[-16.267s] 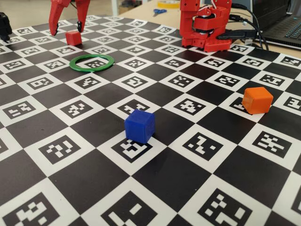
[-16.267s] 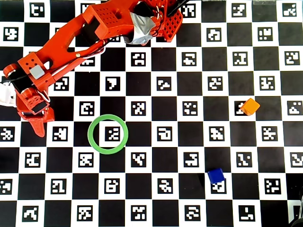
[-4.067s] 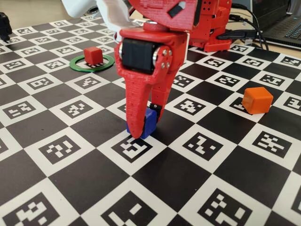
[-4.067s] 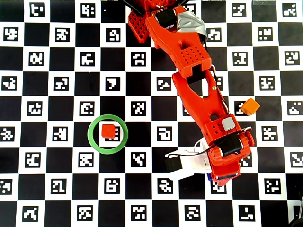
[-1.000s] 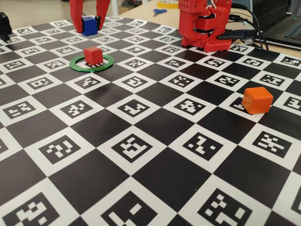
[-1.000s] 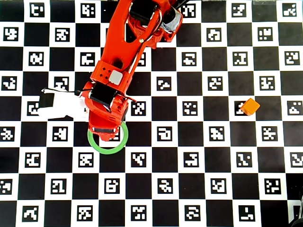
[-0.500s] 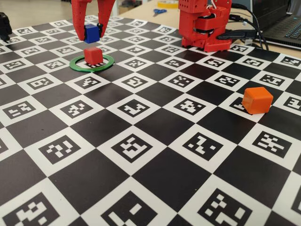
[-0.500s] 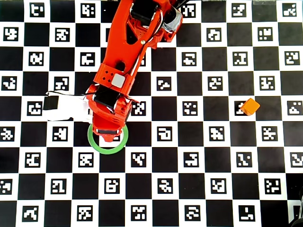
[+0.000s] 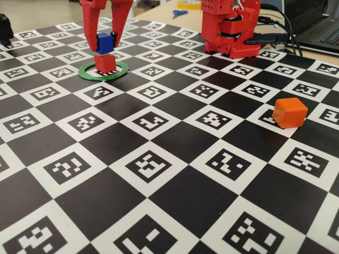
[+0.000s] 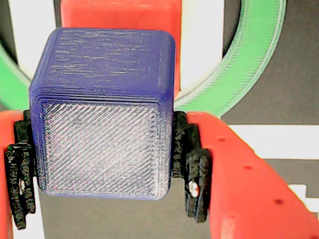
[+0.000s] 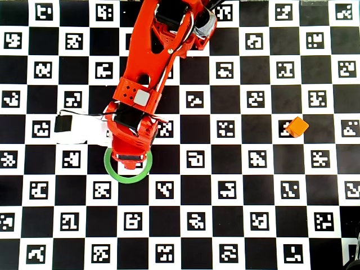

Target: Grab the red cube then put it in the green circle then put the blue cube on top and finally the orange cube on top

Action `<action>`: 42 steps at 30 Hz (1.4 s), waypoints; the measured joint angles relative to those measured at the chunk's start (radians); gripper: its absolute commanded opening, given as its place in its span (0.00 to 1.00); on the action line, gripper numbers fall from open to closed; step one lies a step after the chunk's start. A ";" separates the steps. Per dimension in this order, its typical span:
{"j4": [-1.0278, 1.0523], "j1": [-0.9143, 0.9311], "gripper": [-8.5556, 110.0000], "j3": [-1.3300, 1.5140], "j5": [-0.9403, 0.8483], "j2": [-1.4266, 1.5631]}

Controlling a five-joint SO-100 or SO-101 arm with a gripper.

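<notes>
The red cube [image 9: 105, 63] sits inside the green circle [image 9: 103, 71] at the back left of the fixed view. My gripper [image 9: 105, 44] is shut on the blue cube [image 9: 104, 42] and holds it just above the red cube. In the wrist view the blue cube [image 10: 102, 119] fills the space between the black pads [image 10: 194, 181], with the red cube [image 10: 119, 15] and the green circle [image 10: 239, 69] behind it. The orange cube [image 9: 290, 112] lies alone at the right, also in the overhead view [image 11: 297, 126]. In the overhead view the arm hides both cubes over the green circle [image 11: 128, 177].
The board is a black-and-white checkerboard with marker squares. The red arm base [image 9: 230, 26] stands at the back. Cables and a laptop [image 9: 318, 26] lie behind it at the right. A white camera module [image 11: 76, 130] hangs off the arm at the left in the overhead view.
</notes>
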 measured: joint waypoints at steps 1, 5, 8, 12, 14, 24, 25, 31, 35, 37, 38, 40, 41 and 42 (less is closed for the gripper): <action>0.000 0.000 0.10 0.000 0.005 0.000; -0.021 0.000 0.10 0.015 0.006 0.000; -0.028 0.000 0.10 0.020 0.005 0.000; -0.028 0.000 0.10 0.020 0.005 0.000; -0.028 0.000 0.10 0.020 0.005 0.000; -0.044 0.000 0.10 0.021 0.000 0.000; -0.046 0.000 0.10 0.026 -0.003 0.000; -0.051 0.000 0.10 0.038 -0.008 0.000; -0.051 0.008 0.10 0.038 -0.008 0.000; -0.051 0.009 0.10 0.038 -0.009 0.000; -0.051 0.009 0.10 0.038 -0.012 0.000; -0.051 0.009 0.10 0.038 -0.017 0.000; -0.051 0.009 0.10 0.038 -0.017 0.000; -0.051 0.009 0.11 0.038 -0.017 0.000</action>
